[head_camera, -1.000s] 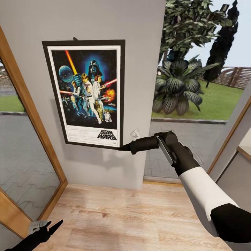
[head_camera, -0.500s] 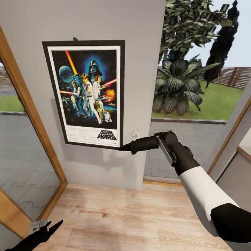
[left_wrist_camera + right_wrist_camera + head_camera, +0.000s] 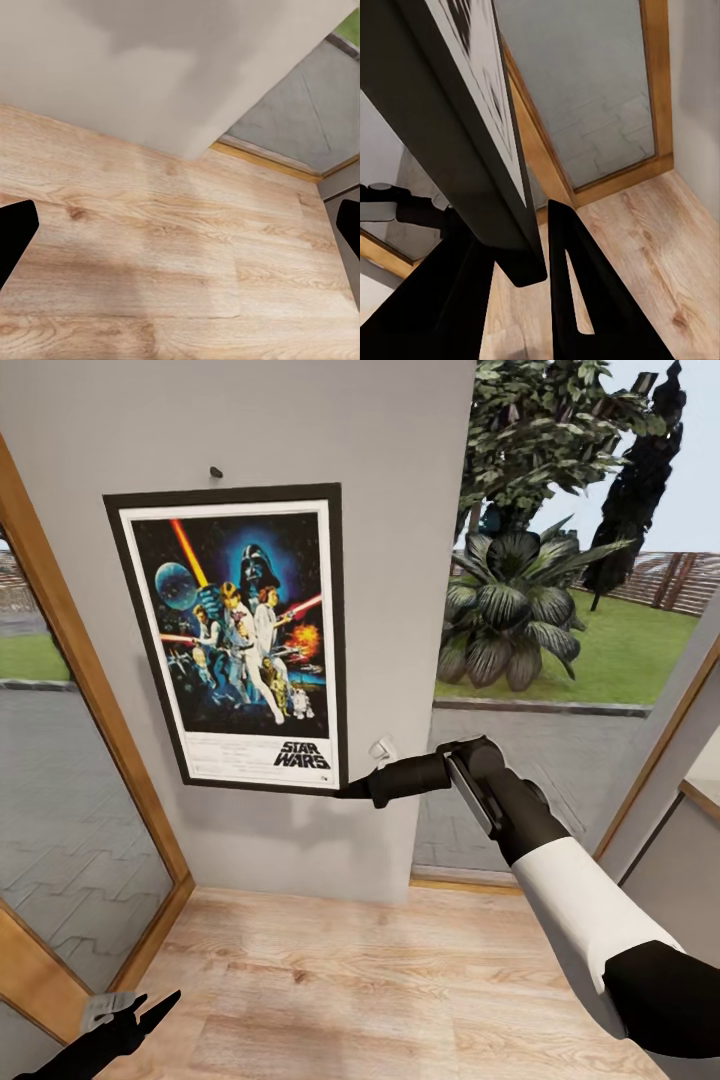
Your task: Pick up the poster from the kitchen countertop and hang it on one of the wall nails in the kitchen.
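Head view: right pincer (image 3: 352, 788) clamped on the poster (image 3: 232, 635) bottom corner, wall nail (image 3: 215, 471) just above its top edge.

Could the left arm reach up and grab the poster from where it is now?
Probably not as it stands. The left gripper hangs low over the wooden floor, open and holding nothing, while the poster sits high on the wall, pinched at its bottom corner by the right gripper.
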Robot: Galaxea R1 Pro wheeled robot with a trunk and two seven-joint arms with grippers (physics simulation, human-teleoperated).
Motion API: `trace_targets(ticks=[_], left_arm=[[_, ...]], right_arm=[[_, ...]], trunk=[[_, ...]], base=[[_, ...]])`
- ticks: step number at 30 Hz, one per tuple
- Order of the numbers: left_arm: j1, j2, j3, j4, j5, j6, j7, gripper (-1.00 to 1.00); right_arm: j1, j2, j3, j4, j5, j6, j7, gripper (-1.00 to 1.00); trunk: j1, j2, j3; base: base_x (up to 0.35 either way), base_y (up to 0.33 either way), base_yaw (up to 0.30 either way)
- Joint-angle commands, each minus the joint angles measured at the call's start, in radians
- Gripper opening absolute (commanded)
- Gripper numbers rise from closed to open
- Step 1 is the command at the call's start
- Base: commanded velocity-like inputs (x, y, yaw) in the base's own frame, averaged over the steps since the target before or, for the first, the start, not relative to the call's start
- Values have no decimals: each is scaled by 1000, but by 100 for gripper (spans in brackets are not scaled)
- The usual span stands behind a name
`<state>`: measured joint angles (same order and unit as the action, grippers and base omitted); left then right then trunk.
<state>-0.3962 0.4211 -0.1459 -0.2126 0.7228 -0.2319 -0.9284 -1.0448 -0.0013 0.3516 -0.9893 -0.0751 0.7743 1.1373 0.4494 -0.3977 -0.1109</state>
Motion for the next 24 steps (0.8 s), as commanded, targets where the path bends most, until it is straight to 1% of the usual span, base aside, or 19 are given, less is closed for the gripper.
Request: trace_targets(ticks=[1,24], left_arm=[[-1,1,-9,1,7,-6,-1,100],[-1,1,-8,1,7,-6,-1,100]], right_arm=[[-1,0,1,0,-9,11,-2,-100],[-1,0,1,-3,-13,11,-4,-100]], trunk=[[1,-2,-2],[1,-2,-2]], base=[[0,0,0],[0,0,0]])
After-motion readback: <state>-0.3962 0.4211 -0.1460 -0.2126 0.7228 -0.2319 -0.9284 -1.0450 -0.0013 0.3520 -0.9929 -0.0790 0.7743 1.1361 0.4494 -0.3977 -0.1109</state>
